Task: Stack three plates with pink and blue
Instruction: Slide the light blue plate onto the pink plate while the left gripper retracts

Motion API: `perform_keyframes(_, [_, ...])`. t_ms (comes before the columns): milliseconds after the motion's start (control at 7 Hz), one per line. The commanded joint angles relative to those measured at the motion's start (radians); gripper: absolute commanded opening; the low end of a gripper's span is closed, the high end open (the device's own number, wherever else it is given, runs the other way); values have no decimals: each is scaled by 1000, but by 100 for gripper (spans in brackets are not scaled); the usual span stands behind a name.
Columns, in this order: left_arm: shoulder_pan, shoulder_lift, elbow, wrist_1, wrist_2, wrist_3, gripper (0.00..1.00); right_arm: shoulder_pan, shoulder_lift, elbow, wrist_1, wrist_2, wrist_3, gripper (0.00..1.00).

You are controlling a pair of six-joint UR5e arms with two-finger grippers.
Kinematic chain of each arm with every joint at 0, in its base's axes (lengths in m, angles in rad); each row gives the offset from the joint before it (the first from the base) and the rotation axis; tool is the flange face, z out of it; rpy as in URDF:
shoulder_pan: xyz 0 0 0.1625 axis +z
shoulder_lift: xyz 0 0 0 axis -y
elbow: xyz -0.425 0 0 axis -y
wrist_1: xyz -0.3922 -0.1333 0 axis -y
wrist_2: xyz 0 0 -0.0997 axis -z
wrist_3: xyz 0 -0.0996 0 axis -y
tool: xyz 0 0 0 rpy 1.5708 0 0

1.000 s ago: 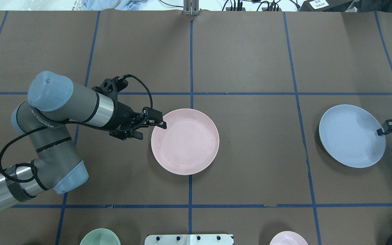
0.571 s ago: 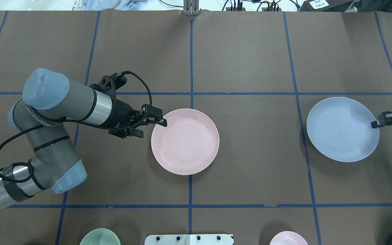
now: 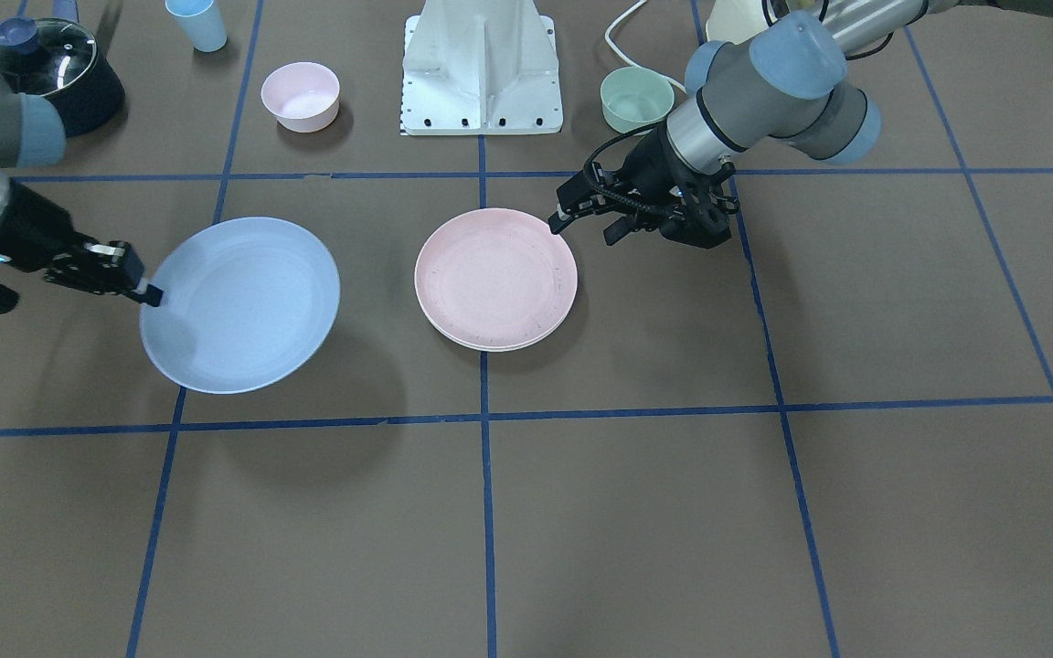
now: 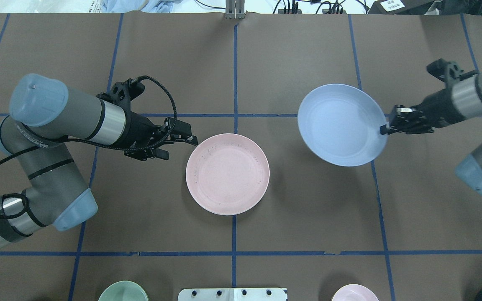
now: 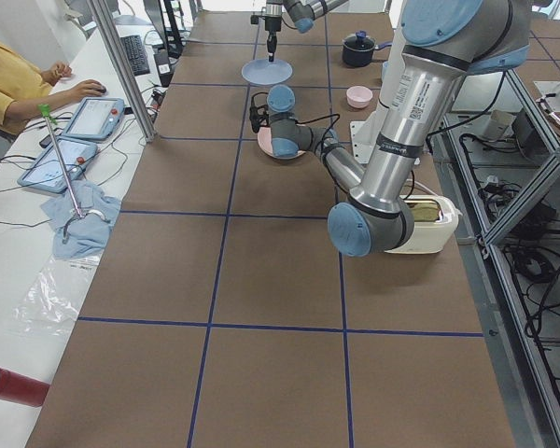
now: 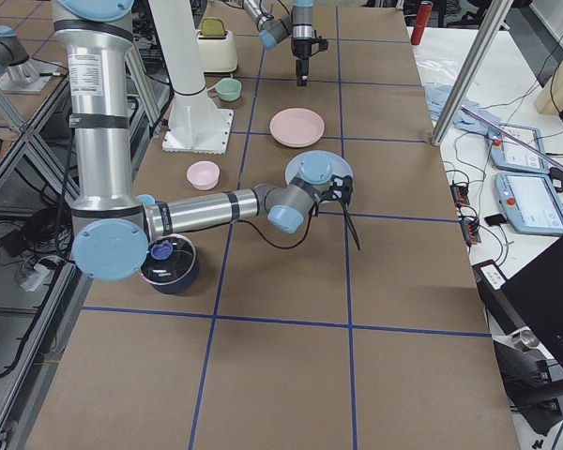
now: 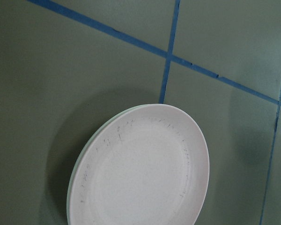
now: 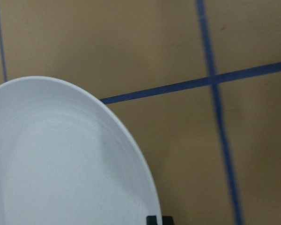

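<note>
The pink plate (image 4: 227,174) lies at the table's middle on top of the cream plate (image 3: 490,346), of which only a thin rim shows. It also shows in the left wrist view (image 7: 145,173). My left gripper (image 4: 184,143) is open and empty, just off the pink plate's left rim. My right gripper (image 4: 386,129) is shut on the right rim of the blue plate (image 4: 341,125) and holds it in the air, right of and apart from the pink plate. The blue plate also fills the right wrist view (image 8: 61,159).
Near the white robot base (image 3: 483,64) stand a small pink bowl (image 3: 300,94), a green bowl (image 3: 636,99), a light blue cup (image 3: 197,23) and a dark lidded pot (image 3: 51,68). A toaster (image 5: 429,219) stands beside the base.
My right arm has carried the blue plate left, toward the pink plate, and higher. My left gripper has risen slightly beside the pink plate's rim.
</note>
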Motion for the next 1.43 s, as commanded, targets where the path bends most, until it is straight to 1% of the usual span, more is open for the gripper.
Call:
perform_keyframes(0, [-96,2,0,1,-81,2,99,-260,173,8,-10,-262,273,0])
perform_keyframes(143, [-115,1,0,1,-87,2,99,-343,233,1,-47,-350,322,0])
perform_keyframes(286, [-121,1,0,1,-87,2,99,-384,251,8,-89,-393,324,0])
perform_keyframes(571, [-123,-1,0,1,-87,1,99,-419,255,5,-94,-408,324,0])
perform_keyframes(714, [-123,-1,0,1,-87,1,99,-418,248,8,-94,-408,323,0])
perform_keyframes(857, [-123,-2,-1,1,-87,-5,99,-428,240,7,-95,-411,323,89])
perform_keyframes(1000, [-123,-2,-1,1,-87,-8,99,-429,223,10,-95,-424,323,100])
perform_keyframes(1143, [-123,-1,-1,1,-86,-8,99,-418,203,25,-95,-412,320,100])
perform_keyframes(1286, [-134,1,0,1,-86,-5,99,-394,101,92,-93,-406,312,100])
